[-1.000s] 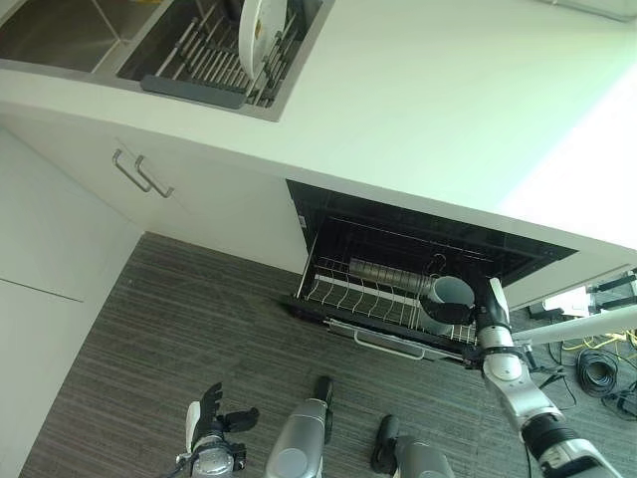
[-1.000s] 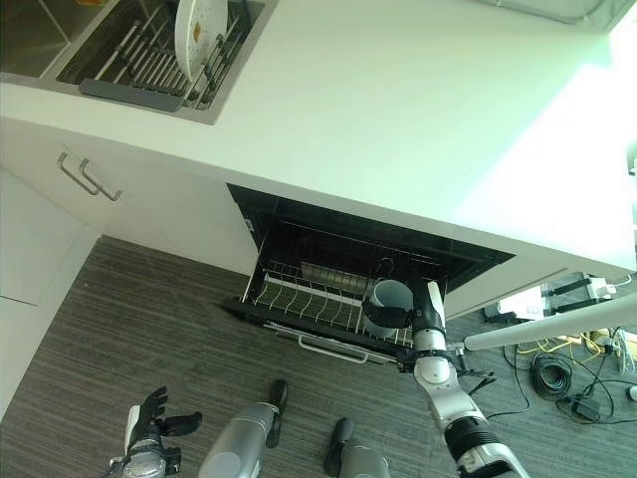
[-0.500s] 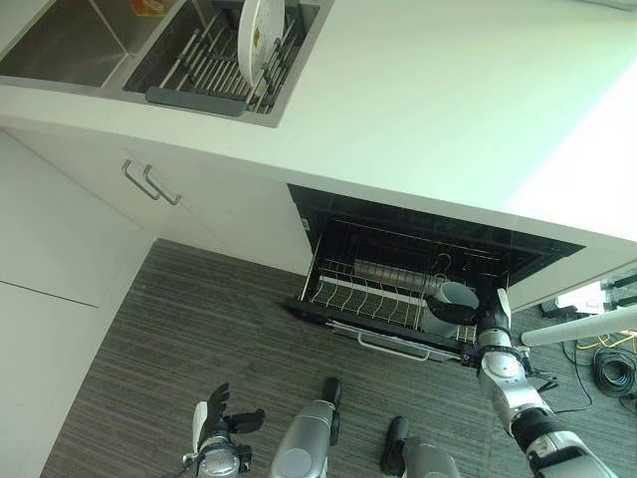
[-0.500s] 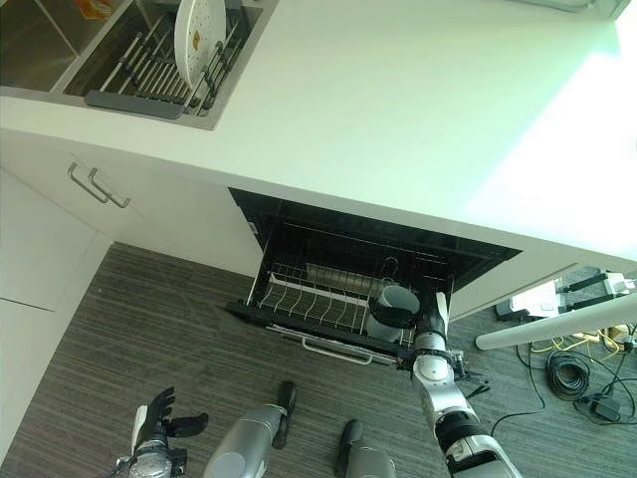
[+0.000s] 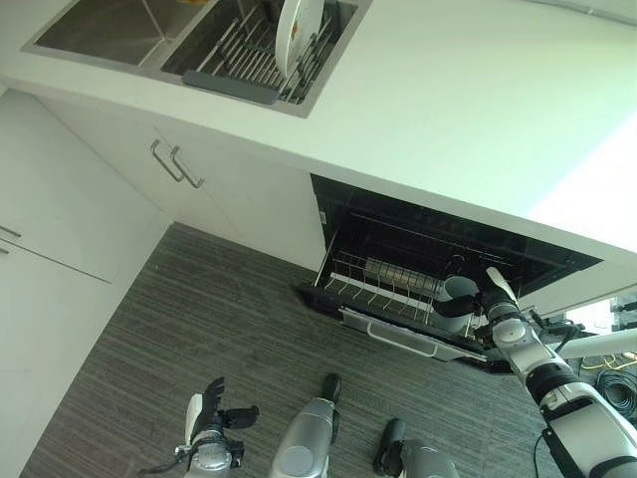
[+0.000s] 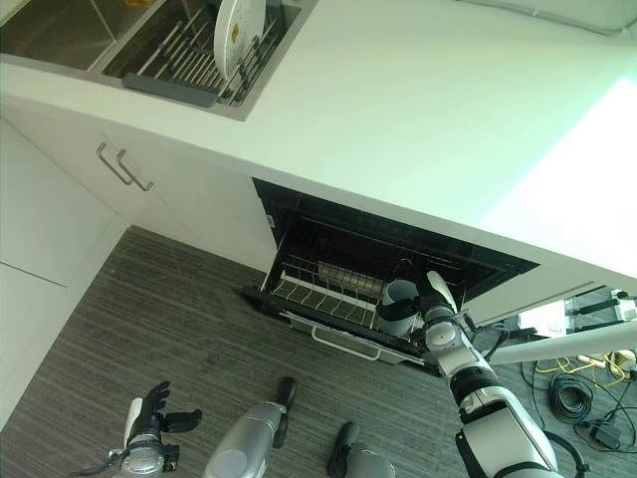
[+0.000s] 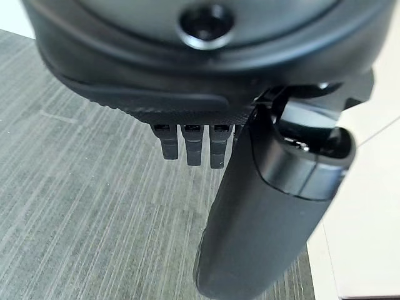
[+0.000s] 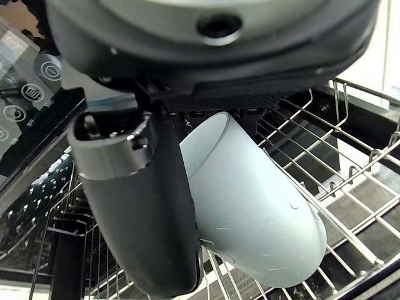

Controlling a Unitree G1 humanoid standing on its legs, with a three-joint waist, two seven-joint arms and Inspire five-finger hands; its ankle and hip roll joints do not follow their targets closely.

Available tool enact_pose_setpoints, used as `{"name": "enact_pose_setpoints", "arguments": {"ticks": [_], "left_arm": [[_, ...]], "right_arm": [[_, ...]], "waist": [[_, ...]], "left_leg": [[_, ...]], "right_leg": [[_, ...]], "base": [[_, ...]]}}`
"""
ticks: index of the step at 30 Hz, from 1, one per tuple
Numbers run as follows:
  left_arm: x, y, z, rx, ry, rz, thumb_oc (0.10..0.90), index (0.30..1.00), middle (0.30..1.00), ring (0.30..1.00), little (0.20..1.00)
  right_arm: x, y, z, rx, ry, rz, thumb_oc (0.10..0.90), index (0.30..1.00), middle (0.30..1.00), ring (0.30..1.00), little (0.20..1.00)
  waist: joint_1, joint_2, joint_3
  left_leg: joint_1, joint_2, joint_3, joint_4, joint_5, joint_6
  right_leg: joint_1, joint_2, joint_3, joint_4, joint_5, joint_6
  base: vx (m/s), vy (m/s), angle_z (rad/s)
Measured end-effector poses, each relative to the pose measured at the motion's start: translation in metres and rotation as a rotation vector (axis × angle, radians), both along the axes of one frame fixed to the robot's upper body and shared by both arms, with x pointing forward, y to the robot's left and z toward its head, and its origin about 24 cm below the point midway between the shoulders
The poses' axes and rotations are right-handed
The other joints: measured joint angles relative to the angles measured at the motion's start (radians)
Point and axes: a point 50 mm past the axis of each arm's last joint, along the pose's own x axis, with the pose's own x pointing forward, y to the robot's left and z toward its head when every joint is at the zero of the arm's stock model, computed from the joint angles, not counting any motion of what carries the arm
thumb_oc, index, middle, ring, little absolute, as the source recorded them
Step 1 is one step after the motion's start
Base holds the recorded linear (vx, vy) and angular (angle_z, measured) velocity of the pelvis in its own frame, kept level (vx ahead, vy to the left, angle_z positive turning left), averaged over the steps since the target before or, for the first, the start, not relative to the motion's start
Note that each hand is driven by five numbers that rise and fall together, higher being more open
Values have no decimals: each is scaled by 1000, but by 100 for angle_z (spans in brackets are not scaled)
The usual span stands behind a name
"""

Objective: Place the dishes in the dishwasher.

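Right hand point(image 8: 144, 206) open around a pale grey cup point(image 8: 250, 206), thumb and fingers not closed on it, the cup resting tilted in the dishwasher's wire rack point(image 8: 350, 187). Left hand point(image 5: 211, 423) hangs low over the floor point(image 5: 199, 319), fingers relaxed, holding nothing.

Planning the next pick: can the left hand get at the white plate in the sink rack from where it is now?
Probably not as things stand. The left hand hangs open low over the floor, while the plate stands upright in the sink rack up on the counter. Nothing blocks it; the arm must first rise.
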Motion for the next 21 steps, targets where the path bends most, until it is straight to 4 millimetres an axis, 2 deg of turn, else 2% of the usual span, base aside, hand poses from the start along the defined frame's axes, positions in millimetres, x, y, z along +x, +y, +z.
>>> {"name": "enact_pose_setpoints", "arguments": {"ticks": [1,2,7,9,12,19,21], "left_arm": [[0,0,0,0,0,0,800,900,900,900,900],[5,2,3,12,-13,-9,800,900,900,900,900],[8,2,4,8,-19,-16,800,900,900,900,900],[11,1,5,2,-26,-24,800,900,900,900,900],[15,-1,7,-2,-41,-34,800,900,900,900,900],[21,-2,10,7,-54,-54,800,900,900,900,900],[22,-2,10,7,-55,-54,800,900,900,900,900]], "right_arm": [[0,0,0,0,0,0,800,900,900,900,900],[6,9,8,-114,-46,80,800,900,900,900,900],[4,7,8,-76,-97,52,800,900,900,900,900],[3,6,5,-4,-100,15,800,900,900,900,900],[-1,-2,-1,193,-82,-64,800,900,900,900,900],[-12,-17,-8,543,-26,-75,800,900,900,900,900],[-14,-19,-11,584,-12,-87,800,900,900,900,900]], "waist": [[0,0,0],[6,0,0],[4,0,3],[2,2,5],[2,2,9],[-4,-3,10],[-4,-4,11]], "left_leg": [[0,0,0,0,0,0],[-19,-1,-6,-2,6,0],[-37,-3,-8,-3,12,5],[-37,-3,-10,-6,12,4],[-35,-3,-10,-14,15,2],[-20,-3,-8,-20,15,2],[-12,-3,-7,-21,14,3]], "right_leg": [[0,0,0,0,0,0],[-18,0,-7,2,0,-1],[-34,-1,-12,-1,1,-2],[-34,0,-14,-3,1,-3],[-33,0,-16,-6,1,-3],[-16,3,-17,-17,1,-4],[-9,3,-16,-19,1,-4]], "base": [[-59,-1,8],[-46,18,9],[-19,12,3],[-17,8,0],[0,0,0],[25,14,0],[28,16,-1]]}}
